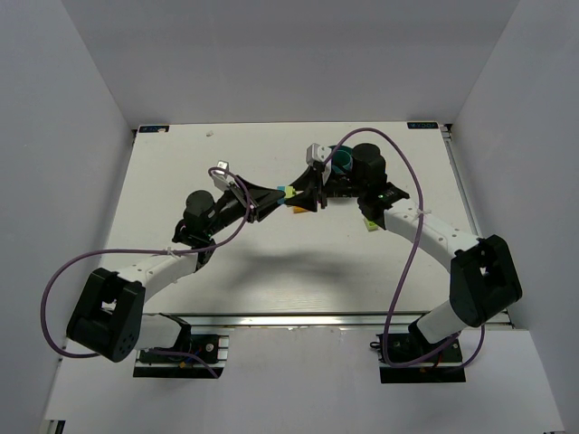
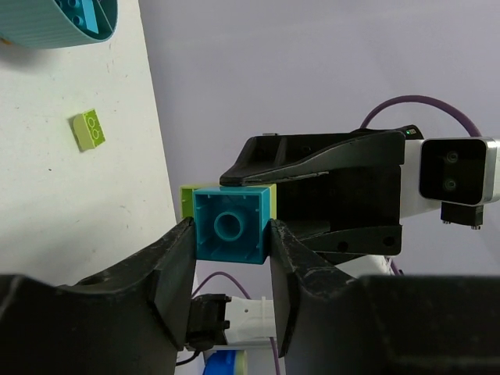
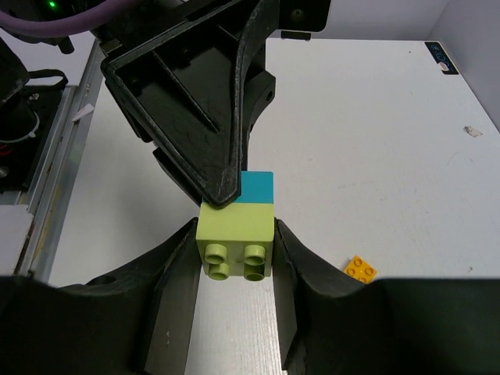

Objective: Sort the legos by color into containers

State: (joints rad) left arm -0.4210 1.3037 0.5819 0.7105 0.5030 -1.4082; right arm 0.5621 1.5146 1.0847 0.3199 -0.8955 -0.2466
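A cyan lego [image 2: 232, 228] joined to a lime lego [image 3: 236, 238] hangs above the table between both grippers. My left gripper [image 2: 232, 238] is shut on the cyan half. My right gripper [image 3: 236, 254] is shut on the lime half, studs facing its camera. In the top view the two grippers [image 1: 271, 194] [image 1: 312, 192] meet tip to tip over mid-table. An orange lego [image 3: 360, 269] lies on the table below, and a lime lego [image 2: 89, 130] lies loose near the teal bowl [image 2: 55, 31]. The bowl [image 1: 344, 161] is mostly hidden under the right arm.
The loose lime brick [image 1: 369, 224] lies by the right forearm. Purple cables loop from both arms. Grey walls enclose the white table [image 1: 226, 163] on three sides.
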